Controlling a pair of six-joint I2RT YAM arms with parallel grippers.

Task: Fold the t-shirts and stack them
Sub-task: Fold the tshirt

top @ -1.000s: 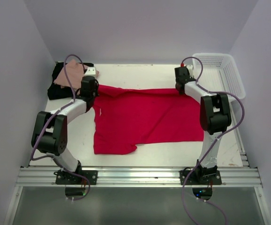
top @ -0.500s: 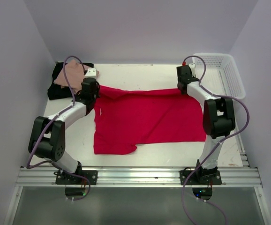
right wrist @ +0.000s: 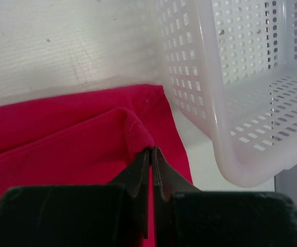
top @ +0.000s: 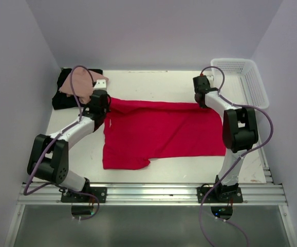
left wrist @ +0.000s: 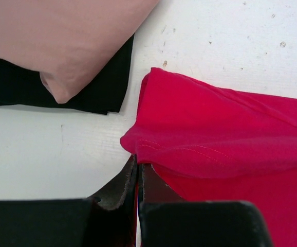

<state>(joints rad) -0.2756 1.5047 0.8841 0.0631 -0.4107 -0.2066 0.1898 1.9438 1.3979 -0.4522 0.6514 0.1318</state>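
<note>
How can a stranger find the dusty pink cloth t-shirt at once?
Look at the far left corner of the white table. On a folded black cloth t-shirt there rests the dusty pink cloth t-shirt. It is the only pale garment; the bright red cloth t-shirt lies spread in the middle.
</note>
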